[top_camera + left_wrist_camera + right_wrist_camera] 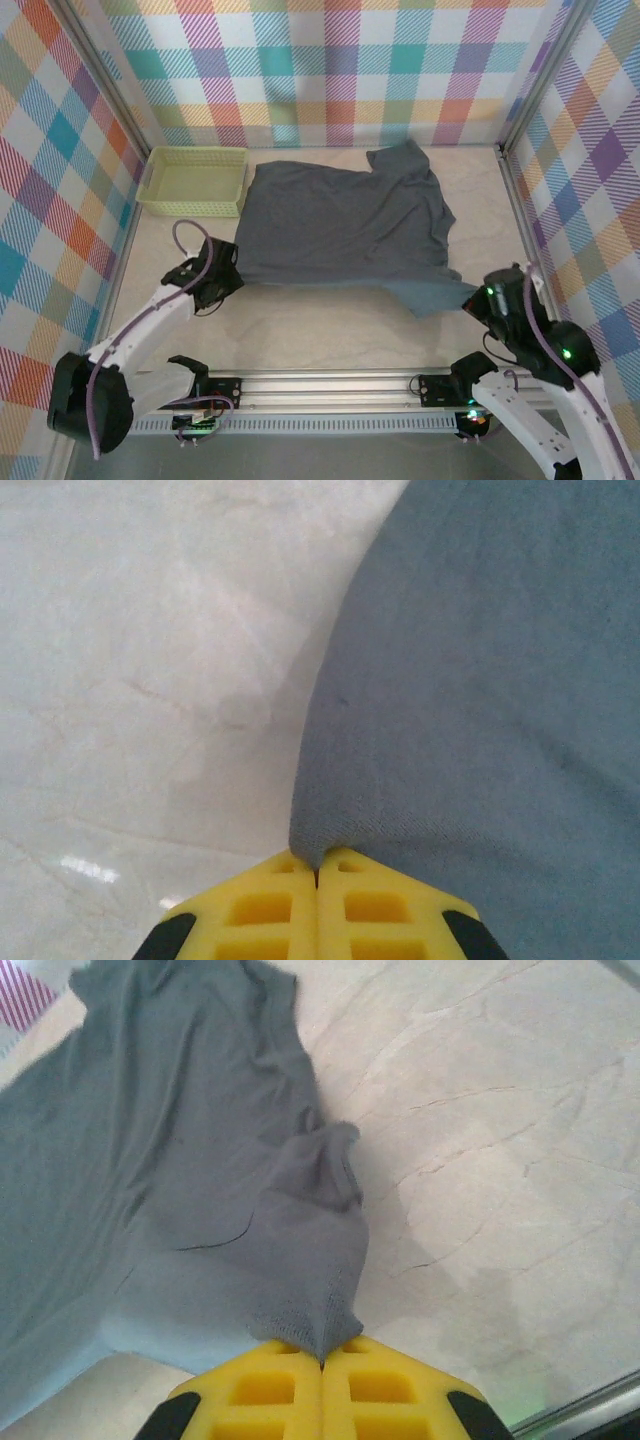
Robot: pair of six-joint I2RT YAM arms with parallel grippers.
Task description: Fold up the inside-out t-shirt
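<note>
1. L gripper (318, 865): jaws shut tight, tips pinching the near-left corner of the t-shirt (345, 220).
2. R gripper (322, 1355): jaws shut tight on the near-right corner flap; cloth bunched at the tips.
3. T-shirt: spread mostly flat on the table (330, 330), mid to far side, wrinkled toward R.
4. Basket (193, 181): far-left, just beside the t-shirt's far-left corner.

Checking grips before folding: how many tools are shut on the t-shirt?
2. The left tool pinches the t-shirt at its near-left corner; the right tool pinches its near-right tip.
</note>
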